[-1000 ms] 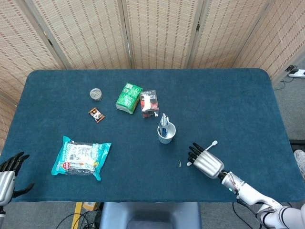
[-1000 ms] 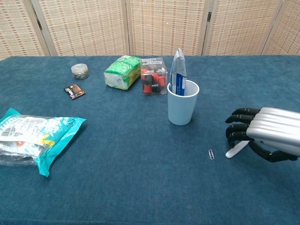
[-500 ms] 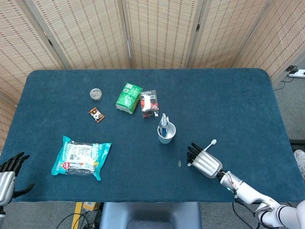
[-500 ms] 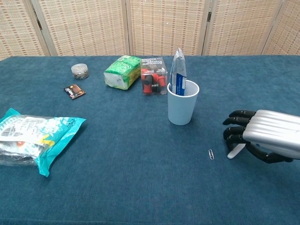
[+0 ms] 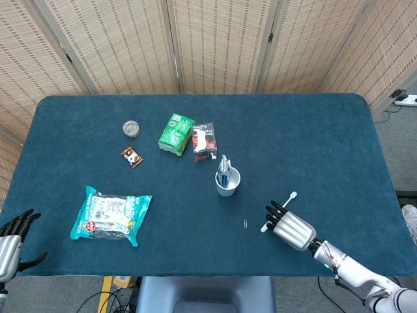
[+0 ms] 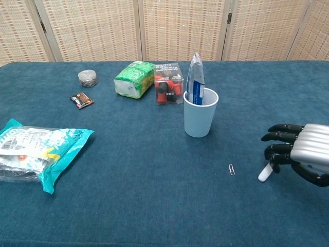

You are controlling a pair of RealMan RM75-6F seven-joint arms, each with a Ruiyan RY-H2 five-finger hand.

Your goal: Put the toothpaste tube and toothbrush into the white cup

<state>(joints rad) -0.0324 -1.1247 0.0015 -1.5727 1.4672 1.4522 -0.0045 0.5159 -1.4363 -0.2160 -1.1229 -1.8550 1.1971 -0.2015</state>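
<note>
Right hand (image 6: 303,154) is seen low over the near right of the worktop (image 5: 313,137), its dark fingers (image 6: 280,139) curled over the white toothbrush (image 5: 279,210), which lies on the cloth under them with one end showing below the fingers and the other pointing far-right in the head view. The brush is not clear of the cloth. The toothpaste tube (image 6: 195,80) is already stood upright in the white cup (image 6: 200,119), which sits near the middle, well apart from the hand. The left hand (image 5: 13,235) is kept at the near left edge, fingers apart and holding nothing.

The risks are judged as these: the brush is not yet gripped and could be rotated or dropped when lifted; the light cup, already top-heavy with the tube, could be knocked over if the brush is brought in at a slant or the knuckles are allowed against its rim
</note>
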